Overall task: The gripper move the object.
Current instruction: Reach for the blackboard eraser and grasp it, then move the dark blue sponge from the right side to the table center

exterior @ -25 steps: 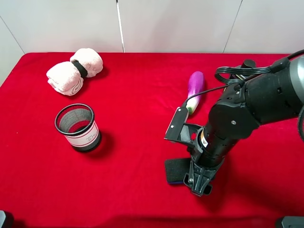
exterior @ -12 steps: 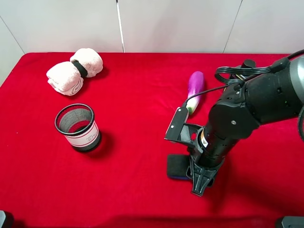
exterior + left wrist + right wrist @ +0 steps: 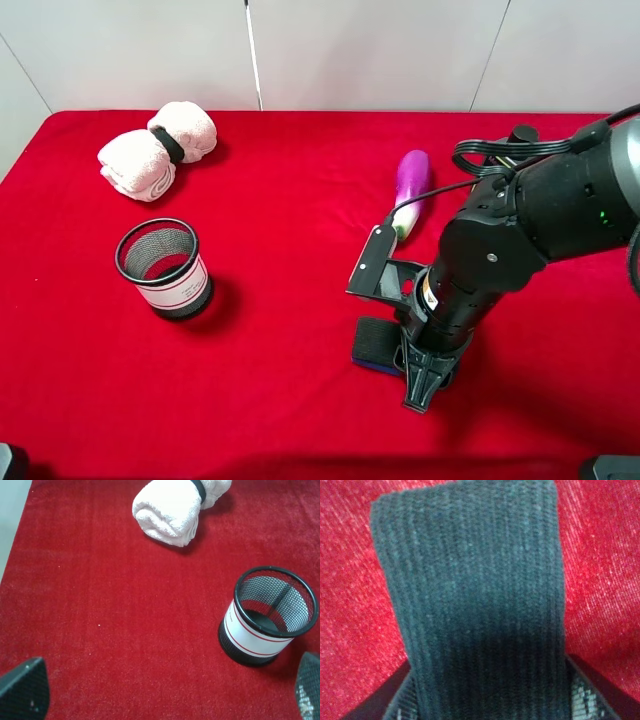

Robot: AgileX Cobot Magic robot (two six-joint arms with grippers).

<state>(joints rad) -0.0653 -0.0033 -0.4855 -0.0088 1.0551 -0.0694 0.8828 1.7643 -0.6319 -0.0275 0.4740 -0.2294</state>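
The object point(image 3: 374, 344), a dark felt pad with a thin blue base, lies on the red cloth near the front, right of the middle. My right gripper point(image 3: 408, 366) reaches down from the bulky black arm and is shut on the pad's right end. In the right wrist view the ribbed charcoal top of the object point(image 3: 470, 595) fills the picture, with the black fingers point(image 3: 382, 700) pressed against both of its sides. My left gripper point(image 3: 165, 692) hangs open over bare cloth, only its mesh-textured fingertips point(image 3: 22, 690) showing.
A black mesh cup point(image 3: 163, 267) stands at the left, also seen as the mesh cup point(image 3: 268, 615). Rolled white towels point(image 3: 158, 148) lie at the back left. A purple eggplant point(image 3: 410, 185) lies behind the right arm. The red cloth point(image 3: 280, 220) covers the table.
The right gripper's jaws have closed from wide open onto the pad. The pad has shifted and turned slightly in the grip. The left arm has not moved.
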